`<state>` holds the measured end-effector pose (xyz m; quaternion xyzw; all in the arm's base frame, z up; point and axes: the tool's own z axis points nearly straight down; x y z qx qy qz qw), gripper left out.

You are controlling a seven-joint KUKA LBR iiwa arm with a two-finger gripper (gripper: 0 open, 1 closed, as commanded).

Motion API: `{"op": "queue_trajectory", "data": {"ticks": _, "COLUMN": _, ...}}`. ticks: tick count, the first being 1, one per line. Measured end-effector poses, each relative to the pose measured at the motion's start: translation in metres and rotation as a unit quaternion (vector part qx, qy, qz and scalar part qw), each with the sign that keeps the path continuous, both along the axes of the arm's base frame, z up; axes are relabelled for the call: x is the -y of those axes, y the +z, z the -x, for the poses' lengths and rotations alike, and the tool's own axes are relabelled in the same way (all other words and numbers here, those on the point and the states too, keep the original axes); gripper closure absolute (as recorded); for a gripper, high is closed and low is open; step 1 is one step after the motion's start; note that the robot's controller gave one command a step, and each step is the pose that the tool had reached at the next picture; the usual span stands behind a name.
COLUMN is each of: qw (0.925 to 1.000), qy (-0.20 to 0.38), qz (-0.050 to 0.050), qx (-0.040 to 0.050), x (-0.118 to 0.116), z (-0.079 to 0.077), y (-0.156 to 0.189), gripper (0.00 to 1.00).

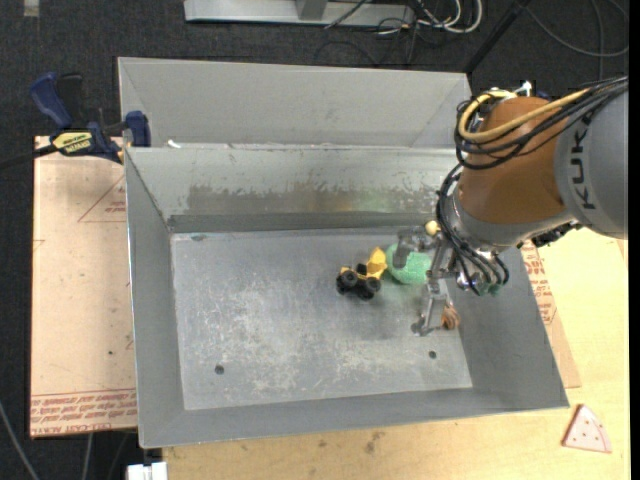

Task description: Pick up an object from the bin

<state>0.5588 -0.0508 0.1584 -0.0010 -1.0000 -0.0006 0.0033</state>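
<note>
My gripper (432, 320) hangs low over the right part of the bin floor, its fingers pointing down and spread apart. A small brownish bit shows beside the fingertips, too small to tell what it is. A green rounded thing (409, 268) lies just up and left of the gripper, partly hidden by the wrist. Left of that sits a small yellow and black toy (361, 275), on the floor near the bin's middle.
The arm with its orange cover and cables comes in from the right over the bin's right wall. The bin's sloped walls rise on all sides.
</note>
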Motion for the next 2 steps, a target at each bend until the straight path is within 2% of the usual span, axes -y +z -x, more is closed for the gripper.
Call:
{"op": "queue_trajectory", "data": {"ticks": 1, "qw": 1.0000, "qy": 0.001, "qz": 0.000, "qx": 0.0037, "x": 0.000, "z": -0.002, "y": 0.004, "gripper": 0.00}}
{"op": "queue_trajectory", "data": {"ticks": 2, "qw": 0.9992, "qy": 0.039, "qz": 0.001, "qx": 0.0075, "x": -0.013, "z": -0.028, "y": -0.030, "gripper": 0.00}}
